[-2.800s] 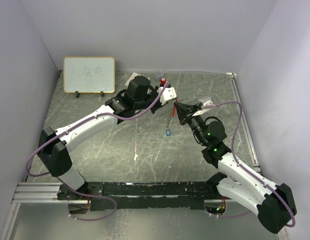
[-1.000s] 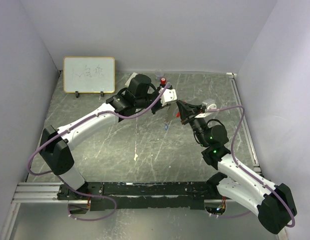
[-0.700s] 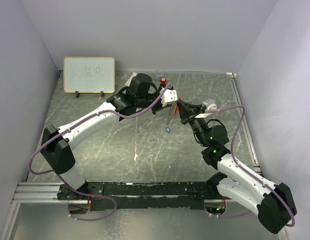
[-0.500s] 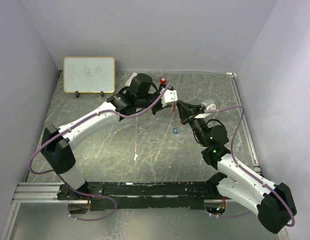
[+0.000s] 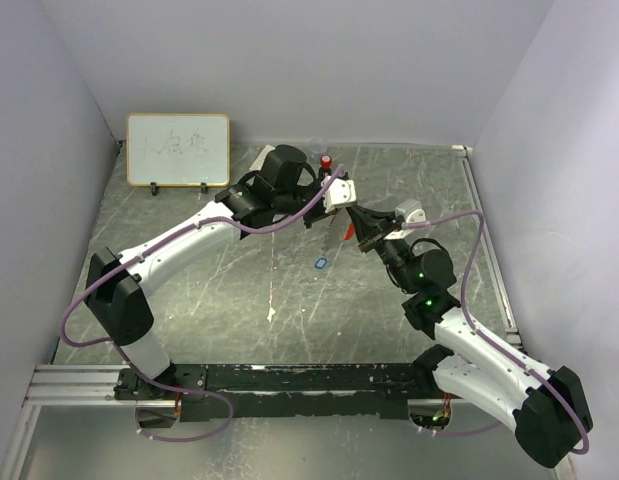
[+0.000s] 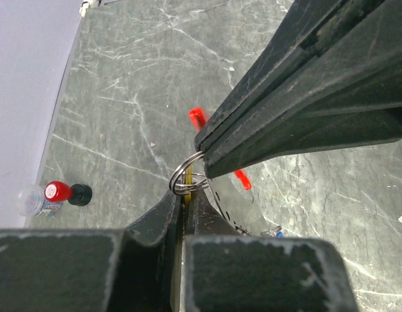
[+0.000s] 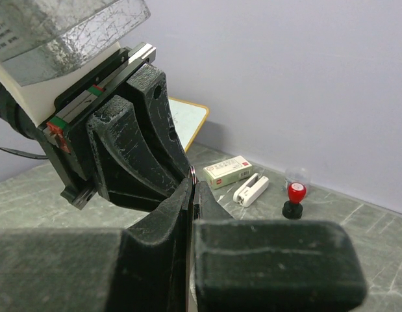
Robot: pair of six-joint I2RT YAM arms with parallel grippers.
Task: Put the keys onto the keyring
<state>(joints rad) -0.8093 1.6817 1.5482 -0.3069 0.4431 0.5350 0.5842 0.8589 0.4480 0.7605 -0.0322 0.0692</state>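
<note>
My left gripper [image 6: 186,195] is shut on the tan-gold key [image 6: 185,185], which shows as a thin yellow sliver between its fingers. The key's tip meets the keyring's silver ring [image 6: 188,180]. My right gripper [image 6: 204,155] comes in from the upper right and is shut on that ring. Below the ring hang the red tag [image 6: 243,181] and the beaded chain [image 6: 221,209] with the blue key [image 6: 276,232] on it. In the top view both grippers meet above mid-table, with the blue key [image 5: 322,263] dangling below the red tag [image 5: 349,230]. In the right wrist view the ring [image 7: 193,171] sits at my shut gripper [image 7: 193,182].
A red-and-black stamp [image 7: 295,198], a white box [image 7: 228,170] and a small white stapler-like piece [image 7: 251,190] lie at the back of the table. A whiteboard [image 5: 178,149] stands at the back left. Grey walls close in the marbled table [image 5: 239,290].
The blue key has swung on its chain, first right, then left. Both grippers stay shut and pressed together, having shifted slightly since the earliest frame.
</note>
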